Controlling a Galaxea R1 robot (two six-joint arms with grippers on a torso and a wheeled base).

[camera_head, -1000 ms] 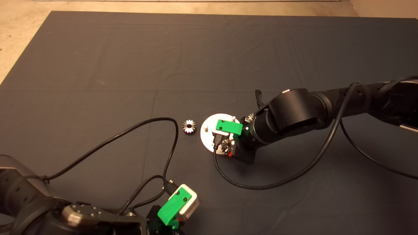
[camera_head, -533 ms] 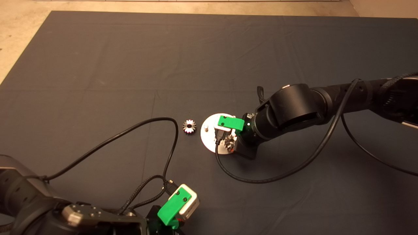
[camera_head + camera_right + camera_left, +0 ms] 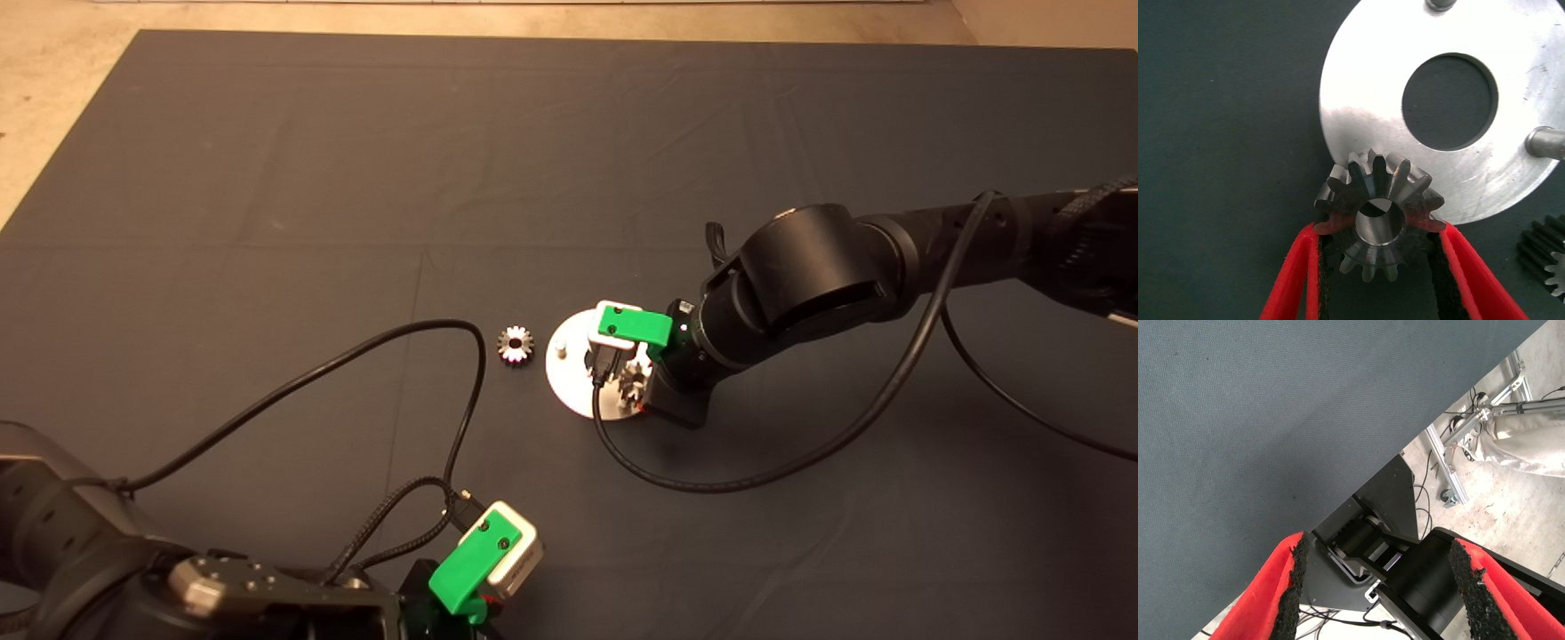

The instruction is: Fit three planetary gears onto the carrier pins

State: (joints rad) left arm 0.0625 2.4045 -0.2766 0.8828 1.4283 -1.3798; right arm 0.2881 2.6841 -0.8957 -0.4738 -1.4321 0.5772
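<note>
Seating a gear on the carrier's near pin.
Right gripper [image 3: 1377, 267] clamps a planetary gear [image 3: 1375, 217] by its flanks, bore over the pin at the silver disc [image 3: 569, 378] edge; two pins [image 3: 1543, 142] stand bare. Spare gear [image 3: 515, 344] lies left, another [image 3: 1548, 257] just beside the disc. Left gripper [image 3: 1375, 587], parked near-left, gapes empty.

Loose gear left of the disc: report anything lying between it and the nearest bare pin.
Nothing visible. Only bare mat separates the loose gear from the disc, whose nearest pin stands uncovered. The right gripper holds a second gear at the disc's near right side.
</note>
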